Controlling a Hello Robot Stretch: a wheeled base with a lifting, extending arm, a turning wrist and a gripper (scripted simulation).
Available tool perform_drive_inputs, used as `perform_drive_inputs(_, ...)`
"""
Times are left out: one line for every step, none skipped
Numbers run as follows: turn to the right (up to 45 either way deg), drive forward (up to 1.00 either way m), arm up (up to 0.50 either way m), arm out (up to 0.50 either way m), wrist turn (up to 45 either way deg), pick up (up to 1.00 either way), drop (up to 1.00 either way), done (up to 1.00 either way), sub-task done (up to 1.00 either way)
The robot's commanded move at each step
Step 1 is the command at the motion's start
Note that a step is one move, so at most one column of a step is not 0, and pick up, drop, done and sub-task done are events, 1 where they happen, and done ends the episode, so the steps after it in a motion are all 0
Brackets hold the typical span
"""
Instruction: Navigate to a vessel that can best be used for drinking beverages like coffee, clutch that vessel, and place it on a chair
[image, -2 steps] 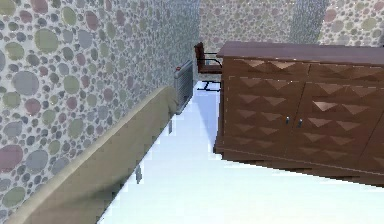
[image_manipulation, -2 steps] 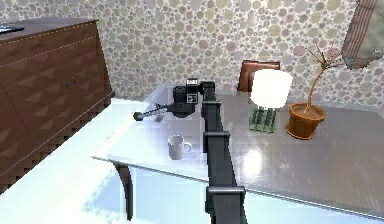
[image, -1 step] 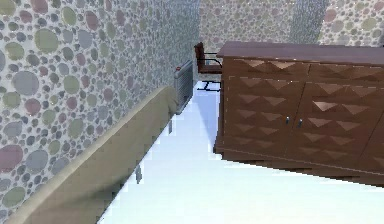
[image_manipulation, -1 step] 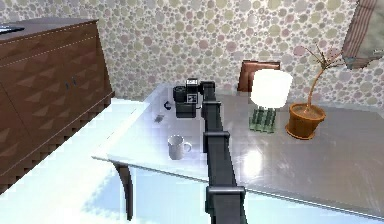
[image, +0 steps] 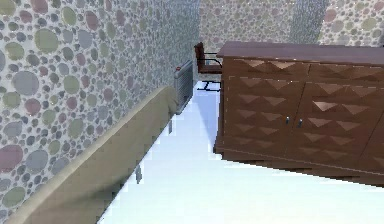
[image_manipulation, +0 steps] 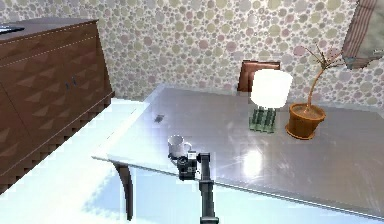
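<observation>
White mug (image_manipulation: 178, 146) sits near the surface's (image_manipulation: 300, 165) near edge, toward the left corner, w/ the fingers (image_manipulation: 184, 162) right by it and the arm (image_manipulation: 206, 195) just below. Can't tell if the fingers have hold of anything or how they're set tbh. Lamp (image_manipulation: 270, 95) + potted plant (image_manipulation: 306, 118) are by the back edge, chair (image_manipulation: 250, 68) just behind it. Brown cabinet (image_manipulation: 50, 85) off left.
</observation>
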Motion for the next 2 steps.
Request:
perform_drive_inputs(0.0,0.00,0.00,0.00,0.0,1.00,0.00,0.00,0.00)
perform_drive_inputs(0.0,0.00,0.10,0.00,0.0,0.00,0.00,0.00,0.00)
